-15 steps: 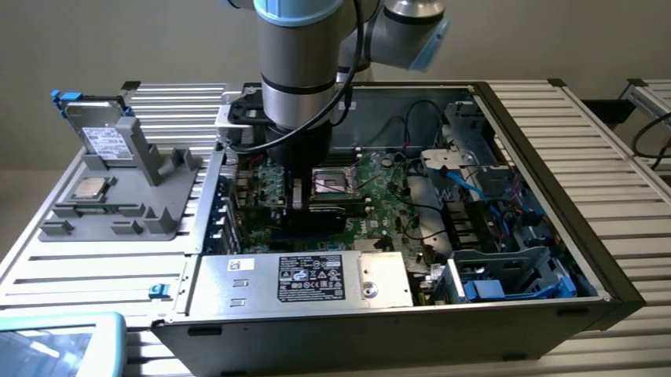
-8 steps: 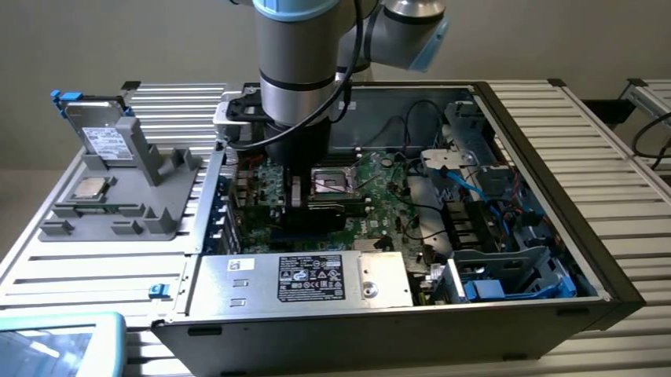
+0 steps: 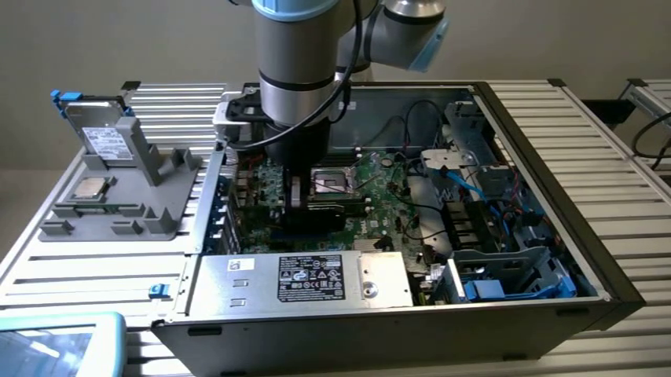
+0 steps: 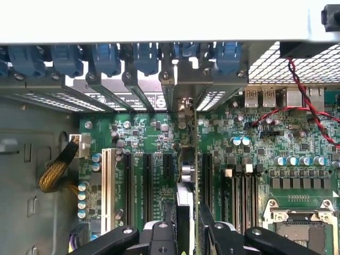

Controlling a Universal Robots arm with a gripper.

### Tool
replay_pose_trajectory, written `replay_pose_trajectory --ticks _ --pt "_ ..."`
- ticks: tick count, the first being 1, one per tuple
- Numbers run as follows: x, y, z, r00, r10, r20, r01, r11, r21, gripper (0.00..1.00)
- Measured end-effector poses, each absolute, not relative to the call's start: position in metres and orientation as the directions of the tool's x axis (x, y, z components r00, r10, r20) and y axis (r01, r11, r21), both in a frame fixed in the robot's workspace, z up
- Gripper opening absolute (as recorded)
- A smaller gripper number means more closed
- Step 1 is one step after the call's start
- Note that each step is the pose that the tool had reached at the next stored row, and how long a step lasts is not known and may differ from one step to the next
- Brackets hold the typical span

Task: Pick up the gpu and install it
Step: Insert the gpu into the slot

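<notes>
The gpu [image 4: 187,175] stands on edge over the green motherboard [image 4: 143,133], between two black expansion slots [image 4: 206,180]. Its silver end bracket [image 4: 183,79] reaches up to the row of rear slot covers. My gripper [image 4: 187,228] is shut on the card, one dark finger on each face. In the exterior view the gripper [image 3: 304,196] hangs straight down inside the open computer case [image 3: 545,188], low over the motherboard [image 3: 388,181], just to the exterior view's left of the CPU socket [image 3: 335,182]. Whether the card's lower edge sits in a slot is hidden.
A grey fixture [image 3: 157,169] outside the case holds a silver hard drive with blue tabs [image 3: 105,137] and a small CPU chip [image 3: 93,187]. The power supply [image 3: 304,279] and drive cage [image 3: 514,275] line the near side. Blue latches [image 4: 106,56], a braided cable [image 4: 56,170] and red-black wires [image 4: 297,106] surround the slots.
</notes>
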State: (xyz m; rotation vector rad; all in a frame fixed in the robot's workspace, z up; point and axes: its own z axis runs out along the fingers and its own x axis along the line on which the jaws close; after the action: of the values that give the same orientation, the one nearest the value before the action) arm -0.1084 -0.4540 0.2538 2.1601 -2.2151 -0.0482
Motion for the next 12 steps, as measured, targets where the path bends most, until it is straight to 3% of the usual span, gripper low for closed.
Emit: replay_pose_trajectory --ticks 12 --pt "-0.1095 -0.4540 0.2500 -0.021 -1.000 0.012 -0.998 0.022 0.056 0.27"
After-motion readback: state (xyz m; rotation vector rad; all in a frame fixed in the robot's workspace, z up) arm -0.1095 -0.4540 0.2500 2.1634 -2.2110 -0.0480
